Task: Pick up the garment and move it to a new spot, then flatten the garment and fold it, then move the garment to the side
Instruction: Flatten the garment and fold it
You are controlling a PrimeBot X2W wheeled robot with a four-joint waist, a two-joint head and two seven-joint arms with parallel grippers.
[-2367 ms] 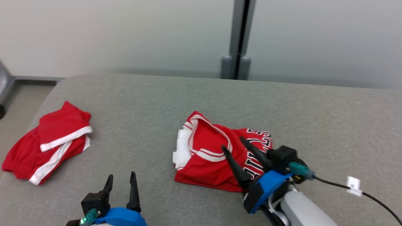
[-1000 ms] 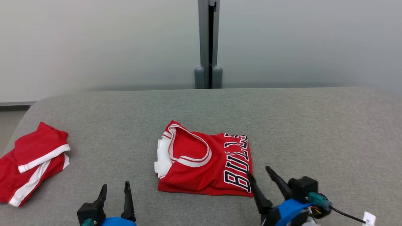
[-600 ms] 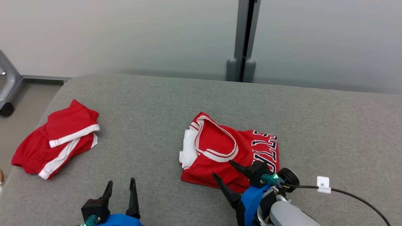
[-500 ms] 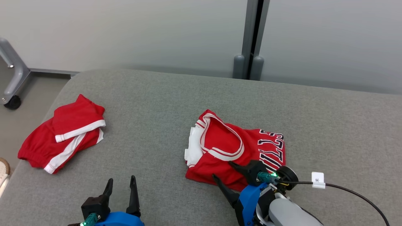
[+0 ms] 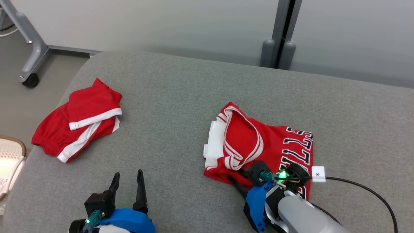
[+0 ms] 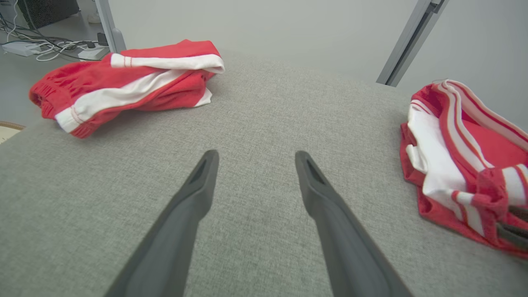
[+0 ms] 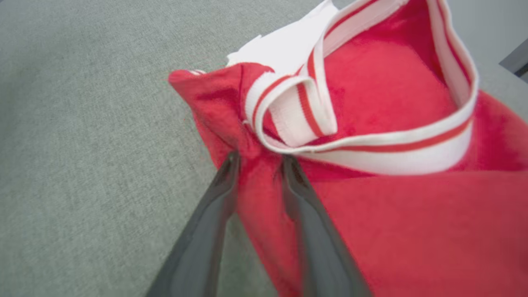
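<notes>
While pinching the near left corner of the folded garment, lying right of the middle on the grey surface, with the right gripper closing on the cloth, better to lift only slightly and slide low, so as not to open the layers. Worth steering well apart from the red shorts, and bringing the left gripper, spread wide and empty above the surface, under any sagging side.

We log a red folded jersey, white-and-red striped collar trim, black white-edged lettering; red folded shorts with white bands; speckled grey fabric desk; dark grey fingers.
</notes>
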